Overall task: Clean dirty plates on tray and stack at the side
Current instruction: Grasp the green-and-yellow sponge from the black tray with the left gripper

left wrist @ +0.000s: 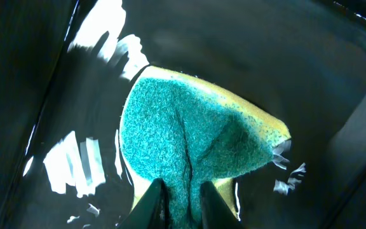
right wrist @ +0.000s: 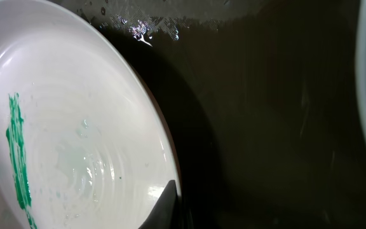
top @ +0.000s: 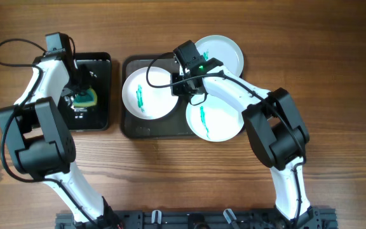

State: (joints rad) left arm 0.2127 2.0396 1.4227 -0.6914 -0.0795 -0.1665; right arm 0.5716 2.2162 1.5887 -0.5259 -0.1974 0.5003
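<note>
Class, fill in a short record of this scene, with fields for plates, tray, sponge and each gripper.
plates: three white, on the tray; teal smears on at least two
tray: dark grey, holds all three
sponge: in the small black tray
left gripper: pinching the sponge
right gripper: at the left plate rim; grip unclear

Overhead view: a small, deep black tray lies at 9 o'clock on the wooden surface. A sponge rests near the tray's centre. A black rail borders the surface at 6 o'clock. Left wrist view: the sponge shows a teal scouring face, creased lengthwise, over a yellow body. The tray floor is wet and glinting.
</note>
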